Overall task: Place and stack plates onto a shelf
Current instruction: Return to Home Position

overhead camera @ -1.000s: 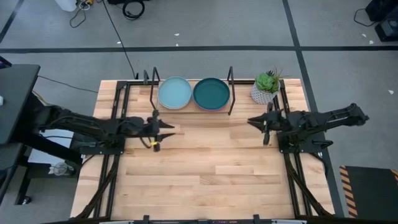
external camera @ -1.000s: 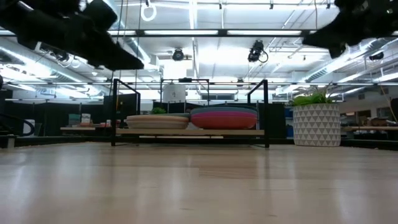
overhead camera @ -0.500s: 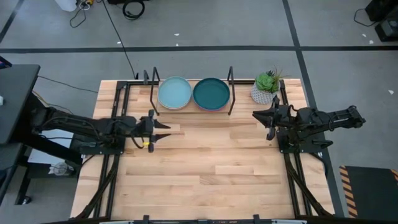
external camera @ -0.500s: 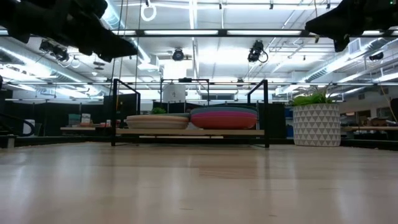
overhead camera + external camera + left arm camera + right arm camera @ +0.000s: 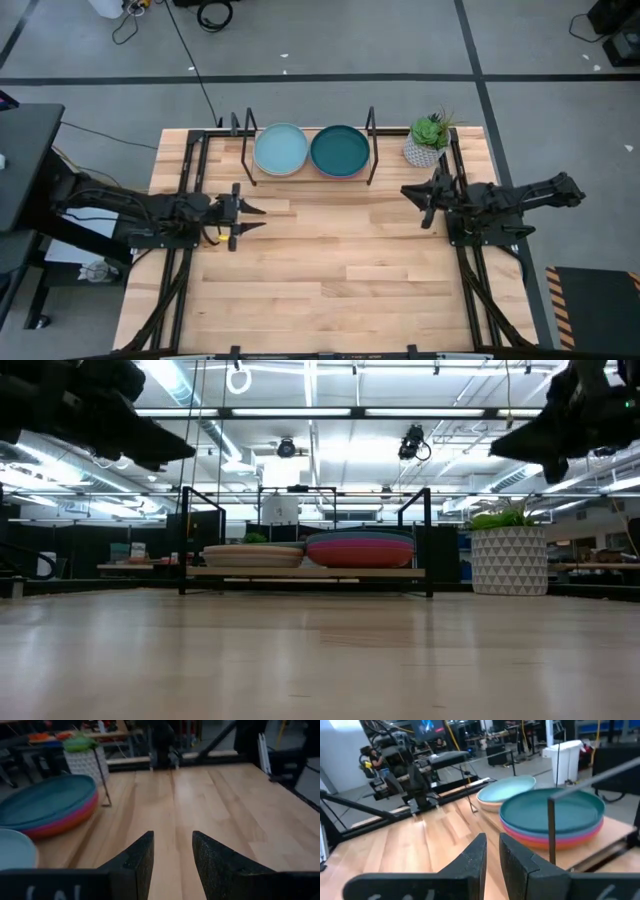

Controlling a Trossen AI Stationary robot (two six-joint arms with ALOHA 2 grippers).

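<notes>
Hovering empty above the table, the left gripper (image 5: 252, 213) holds a narrow gap and the right gripper (image 5: 408, 191) sits nearly closed, the stacked plates (image 5: 340, 151) on the shelf (image 5: 372, 146) ahead between them

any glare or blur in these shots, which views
Low view: bright ceiling lights backlight the scene, leaving both arms as dark silhouettes above the shelf. Left wrist view: the near left tool looks soft, and so does the far background. High view: evenly lit, no harsh shadows on the plates.
</notes>
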